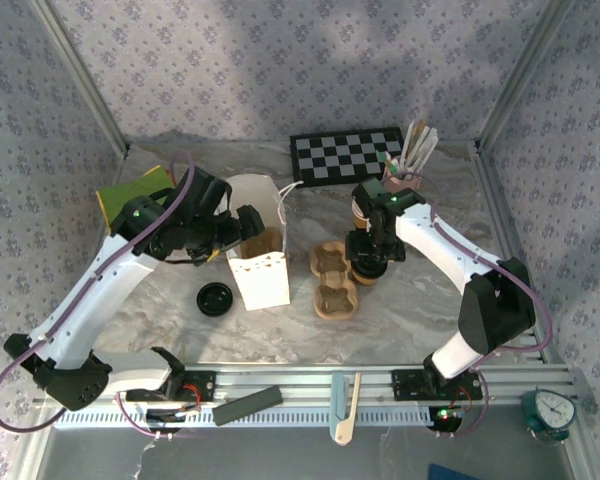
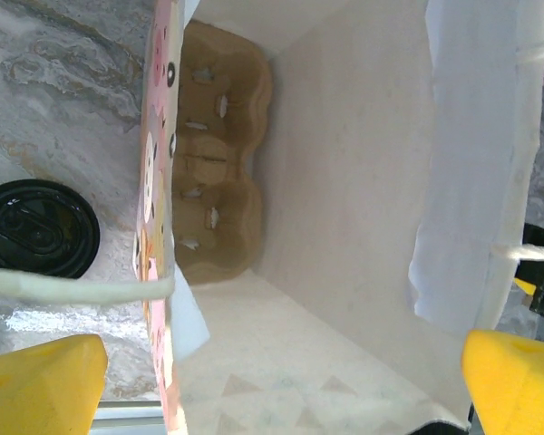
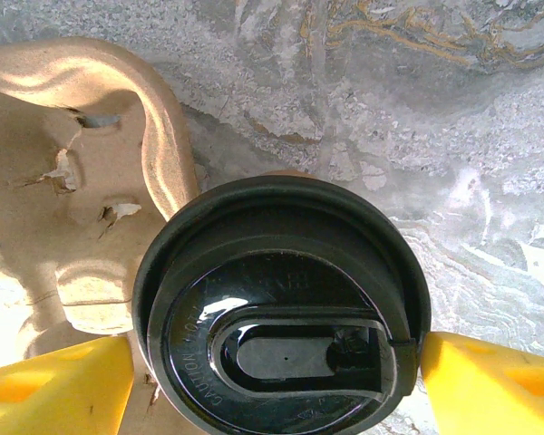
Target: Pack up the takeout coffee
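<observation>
**Coffee in the grip, not in the bag yet**

Near side: a loose black lid (image 1: 216, 298) lies flat on the bench (image 1: 280, 335), just left of the white paper bag (image 1: 262, 268). The bag stands upright with its mouth open. The left tool (image 1: 246, 228) hangs at the bag mouth, jaws spread as wide as they go, holding nothing. In its wrist view one yellow fingertip (image 2: 41, 381) sits outside the bag wall and the other at the opposite side. A white handle cord (image 2: 72, 286) crosses in front. One pulp tray (image 2: 213, 154) is already at the bottom of the bag, and the wells I can see are empty.

Mid bench: a second pulp tray (image 1: 335, 280) sits right of the bag, wells empty. The takeout coffee (image 3: 281, 335) stands just beside that tray's right edge, black lid on. The right tool (image 1: 367, 252) is down over it, with a yellow pad (image 3: 490, 381) against the lid rim on each side. The jaws are wide only because the cup is wide. It reads as a grip. I can't tell if the cup is off the bench.

Far side: the checkerboard (image 1: 345, 155) and the pink cup of stirrers (image 1: 404, 172) stand well apart from both tools.

Status, my read: the cup is lidded, the bag is open and a tray is loaded. The cup has yet to go across into the bag, ideally into a tray well. Call it roughly half done.
</observation>
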Controlling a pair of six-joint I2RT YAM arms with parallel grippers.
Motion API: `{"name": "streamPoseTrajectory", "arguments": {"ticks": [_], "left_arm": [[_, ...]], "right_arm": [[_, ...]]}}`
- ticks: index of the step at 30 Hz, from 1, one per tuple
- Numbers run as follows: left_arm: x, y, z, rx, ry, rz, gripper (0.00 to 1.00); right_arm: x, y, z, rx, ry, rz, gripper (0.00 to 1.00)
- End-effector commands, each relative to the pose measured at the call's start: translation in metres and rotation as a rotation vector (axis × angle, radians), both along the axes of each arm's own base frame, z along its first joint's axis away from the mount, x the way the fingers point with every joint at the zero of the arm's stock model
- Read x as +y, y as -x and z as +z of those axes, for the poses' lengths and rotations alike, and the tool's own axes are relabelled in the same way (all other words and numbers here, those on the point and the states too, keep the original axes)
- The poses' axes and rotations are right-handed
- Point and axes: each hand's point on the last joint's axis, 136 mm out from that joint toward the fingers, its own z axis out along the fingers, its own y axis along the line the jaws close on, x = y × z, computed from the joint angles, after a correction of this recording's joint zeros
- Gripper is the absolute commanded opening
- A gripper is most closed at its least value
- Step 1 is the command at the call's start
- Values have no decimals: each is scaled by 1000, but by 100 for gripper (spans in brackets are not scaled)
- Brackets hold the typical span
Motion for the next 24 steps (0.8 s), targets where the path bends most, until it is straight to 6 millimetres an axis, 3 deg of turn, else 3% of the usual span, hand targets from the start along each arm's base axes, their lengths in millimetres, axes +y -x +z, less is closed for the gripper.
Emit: {"name": "streamPoseTrajectory", "arguments": {"ticks": [1,5,9,14,19,24], "left_arm": [[7,21,13,-10,32,-47,100],[17,25,28,-38,29,-48,100],[44,23,41,-62,-5,-4,100],[90,18,33,-38,14,158,100],[115,20,24,-57,20,258,100],[124,22,16,-56,17,290,100]], "right_arm": [[2,-2,9,-25,-13,1,84],[1,-2,9,-22,-9,0,84],[-1,-2,10,-29,3,-1,84],[-2,-1,8,-21,15,-1,82],[-4,-2,7,-19,26,-2,81],[-3,-1,4,-10,43,6,83]]}}
